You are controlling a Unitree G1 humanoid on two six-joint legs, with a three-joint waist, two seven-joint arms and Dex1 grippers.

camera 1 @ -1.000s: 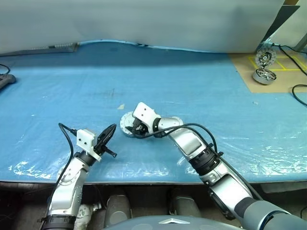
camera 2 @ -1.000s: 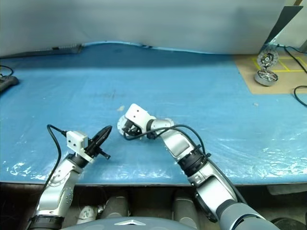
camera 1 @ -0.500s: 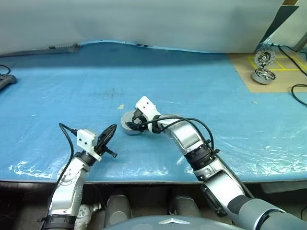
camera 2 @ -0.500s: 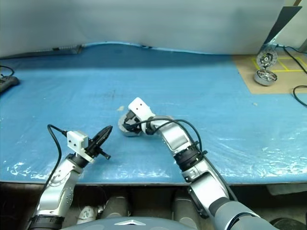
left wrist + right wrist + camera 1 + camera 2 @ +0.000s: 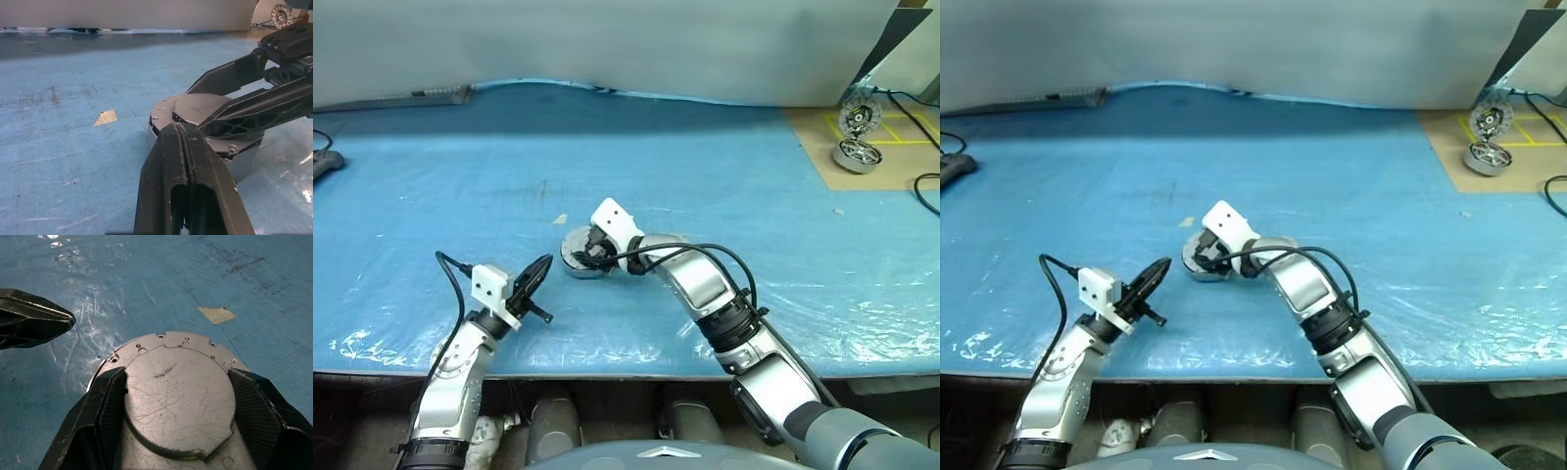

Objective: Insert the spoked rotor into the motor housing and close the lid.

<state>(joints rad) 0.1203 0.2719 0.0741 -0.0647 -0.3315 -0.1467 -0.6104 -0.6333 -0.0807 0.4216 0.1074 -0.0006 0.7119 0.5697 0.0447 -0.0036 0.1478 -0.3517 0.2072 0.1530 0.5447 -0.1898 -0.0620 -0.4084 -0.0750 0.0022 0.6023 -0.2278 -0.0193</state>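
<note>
risk first: the lid (image 5: 178, 394) looks down flat on the motor housing (image 5: 578, 262), plain grey face up, but i can't tell if it is fully seated. if the right end effector (image 5: 178, 382) pulls away while a finger drags on the rim, it could lift the lid back up or slide the whole housing across the slick blue sheet on the bench (image 5: 724, 166). pushing off-centre could also tip the housing. spoked rotor not visible, presumably under the lid, can't confirm.

right end effector: fingers apart, standing over the top of the lid, one finger (image 5: 98, 416) on each side of its raised round centre. close against that centre, whether actually clamping it i can't tell. it comes in from the right of the housing, tilted down over it.

left end effector (image 5: 536, 274): fingers pressed together, holding nothing, hovering above the bench to the near left of the housing, tips pointed toward it, near but apart.

housing sits mid-bench, slightly left of centre, with a small tan scrap (image 5: 106, 117) on the sheet just beyond it. a second like unit (image 5: 855, 155) sits far right on the brown board, well apart.
</note>
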